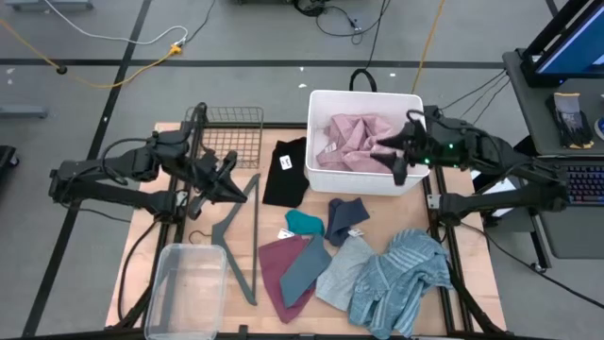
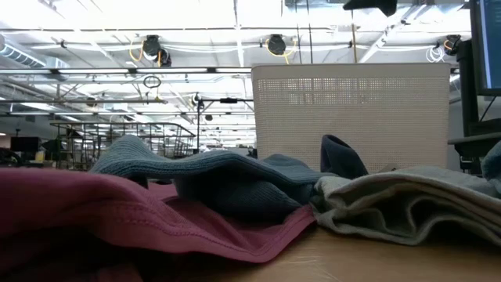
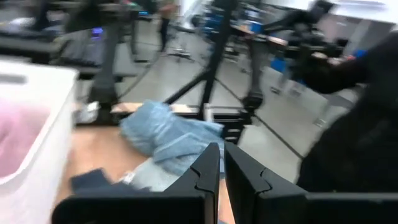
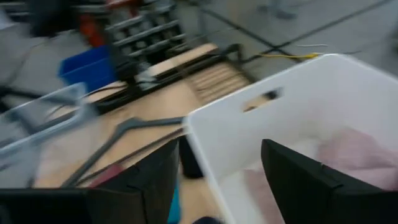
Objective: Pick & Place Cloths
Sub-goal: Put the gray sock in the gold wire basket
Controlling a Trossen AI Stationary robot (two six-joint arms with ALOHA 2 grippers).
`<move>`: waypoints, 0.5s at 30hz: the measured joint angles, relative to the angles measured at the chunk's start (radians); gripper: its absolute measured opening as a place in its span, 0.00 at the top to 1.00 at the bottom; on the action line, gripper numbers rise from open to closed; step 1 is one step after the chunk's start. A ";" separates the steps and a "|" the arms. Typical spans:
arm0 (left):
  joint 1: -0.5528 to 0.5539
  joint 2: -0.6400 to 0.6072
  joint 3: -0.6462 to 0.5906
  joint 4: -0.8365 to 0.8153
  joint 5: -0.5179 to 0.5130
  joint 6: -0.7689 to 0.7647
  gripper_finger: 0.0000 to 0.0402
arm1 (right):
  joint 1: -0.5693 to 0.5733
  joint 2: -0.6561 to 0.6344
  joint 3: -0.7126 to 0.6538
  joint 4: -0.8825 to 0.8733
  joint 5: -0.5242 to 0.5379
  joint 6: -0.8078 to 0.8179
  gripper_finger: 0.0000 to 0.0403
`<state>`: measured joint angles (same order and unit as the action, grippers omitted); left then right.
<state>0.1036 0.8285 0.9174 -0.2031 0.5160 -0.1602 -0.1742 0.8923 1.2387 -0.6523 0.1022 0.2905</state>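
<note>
Right gripper (image 1: 400,151) hangs over the right side of the white bin (image 1: 411,99), fingers (image 4: 305,180) spread apart and holding nothing. Left gripper (image 1: 229,181) waits over the left part of the table (image 1: 467,264), fingers (image 3: 208,171) pressed together and empty.

At the near edge of the table lie the blue striped cloth (image 1: 401,274), the pale grey-blue cloth (image 1: 342,274) touching its left side, and the maroon cloth (image 1: 274,269) with a grey-blue piece (image 1: 307,269) lying over it. A clear plastic tub (image 1: 187,288) sits at the near left corner, with the grey hanger (image 1: 241,236) between it and the maroon cloth.

Farther in lie the teal cloth (image 1: 304,223) and the dark blue cloth (image 1: 345,217), side by side. Beyond them the black cloth (image 1: 285,172) lies just left of the bin.

The pink cloth (image 1: 351,140) lies inside the bin. A wire basket (image 1: 231,132) stands at the far left.
</note>
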 joint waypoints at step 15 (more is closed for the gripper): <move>0.001 -0.199 -0.238 0.056 -0.156 -0.030 0.95 | 0.257 0.002 -0.061 0.133 -0.054 0.003 0.65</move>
<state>0.1043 0.6295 0.6794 -0.1471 0.3601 -0.1899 0.0831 0.8940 1.1776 -0.5190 0.0483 0.2935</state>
